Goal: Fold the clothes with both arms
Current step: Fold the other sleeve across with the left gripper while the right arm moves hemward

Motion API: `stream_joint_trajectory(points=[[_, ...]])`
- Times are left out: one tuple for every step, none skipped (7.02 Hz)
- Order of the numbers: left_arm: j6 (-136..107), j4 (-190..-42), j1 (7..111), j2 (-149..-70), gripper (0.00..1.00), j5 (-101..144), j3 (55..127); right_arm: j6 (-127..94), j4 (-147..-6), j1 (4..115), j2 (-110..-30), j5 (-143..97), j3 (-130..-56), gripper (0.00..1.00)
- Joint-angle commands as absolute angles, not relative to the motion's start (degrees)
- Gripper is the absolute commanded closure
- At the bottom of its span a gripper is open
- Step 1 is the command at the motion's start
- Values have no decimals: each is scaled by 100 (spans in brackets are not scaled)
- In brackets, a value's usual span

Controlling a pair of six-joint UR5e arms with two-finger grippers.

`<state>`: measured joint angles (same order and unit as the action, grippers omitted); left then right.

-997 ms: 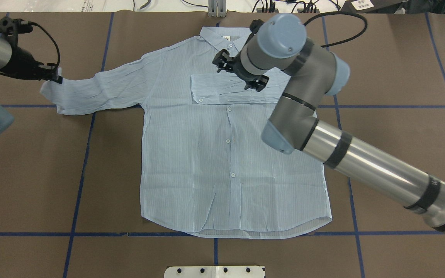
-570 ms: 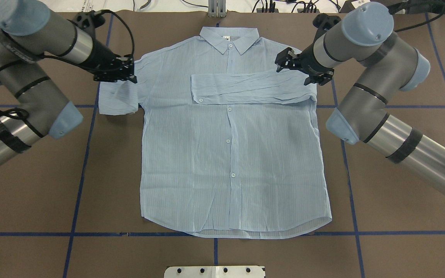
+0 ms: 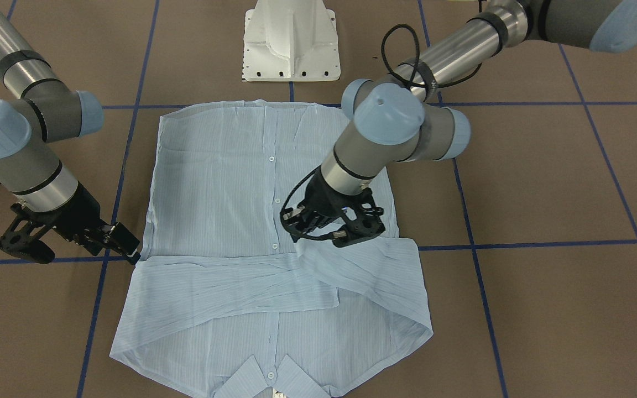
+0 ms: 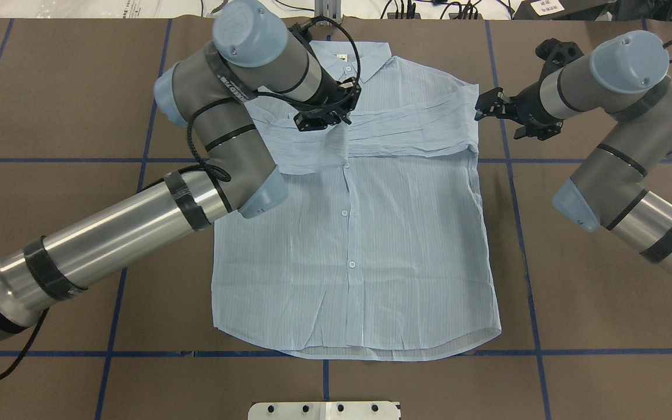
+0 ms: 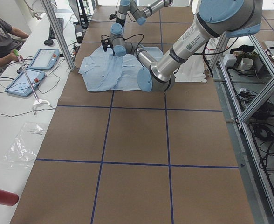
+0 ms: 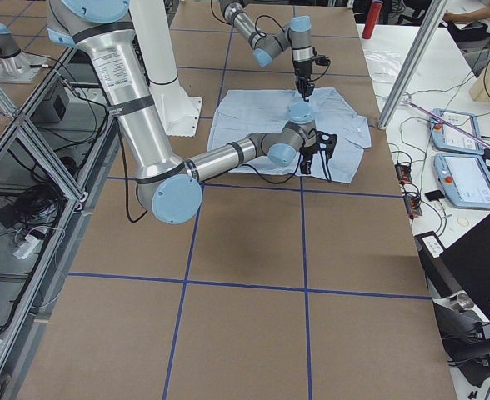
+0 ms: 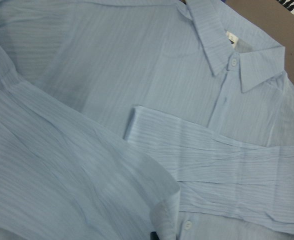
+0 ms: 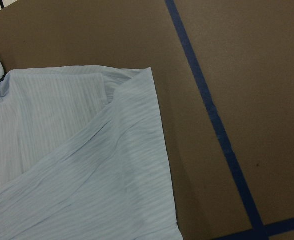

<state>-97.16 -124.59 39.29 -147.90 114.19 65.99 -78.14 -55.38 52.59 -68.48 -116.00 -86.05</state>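
I see the pale-blue striped shirt (image 4: 359,262) lying flat, buttons up, on the brown table (image 4: 604,280), collar on the far side. My left gripper (image 4: 319,119) is clamped on one sleeve (image 4: 307,149) over the chest, where the other sleeve (image 4: 412,131) already lies folded across. My right gripper (image 4: 483,108), jaws apart, hovers just beside the shirt's shoulder

Overhead and front cameras face each other over the shirt (image 4: 347,245); wrist cameras view it closely.
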Motion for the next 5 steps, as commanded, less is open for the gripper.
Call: stream_joint_trajectory(points=[[-9932, -12489, 3631, -15108, 1, 11198, 6477, -7813, -5493, 5265, -6978, -11601, -8622, 1], [-10097, -12489, 3630, -15117, 1, 11206, 6556, -7892, -5484, 5256, -6996, -11610, -8674, 1], [-10247, -12446, 3621, -15056, 1, 11258, 6983, -8110, -5493, 5256, -7066, -11628, -8927, 1], [-10274, -12402, 3543, -14795, 1, 11259, 7440, -8678, -5511, 5047, -7414, -11611, -9565, 0], [-10257, -12393, 3542, -14270, 1, 11259, 8140, -8910, -5537, 4697, -7923, -11576, -10189, 0]])
